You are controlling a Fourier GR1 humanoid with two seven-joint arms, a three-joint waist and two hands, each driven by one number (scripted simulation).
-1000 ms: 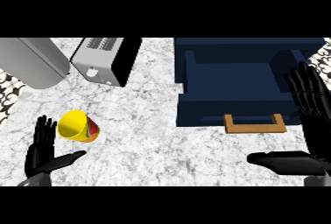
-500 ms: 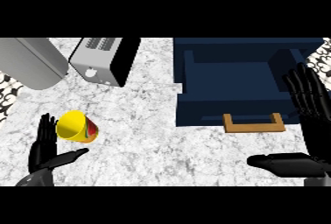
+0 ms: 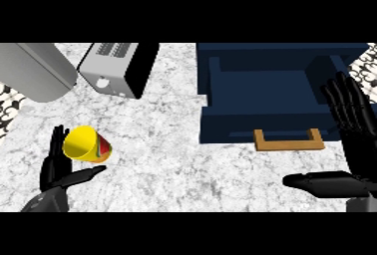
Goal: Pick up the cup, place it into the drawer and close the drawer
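Head view: the cup, yellow with a red and green patch, sits on the counter at the left. It lies in the crook of the left hand, just right of the fingers and above the thumb. Whether they touch it I cannot tell. The cup looks tilted, with its mouth up and to the left. The left hand's fingers are straight and spread from the thumb, holding nothing. It is by far the nearer hand to the cup. The drawer stands open well to the right. The right hand hangs by its handle, fingers straight, thumb wide, empty.
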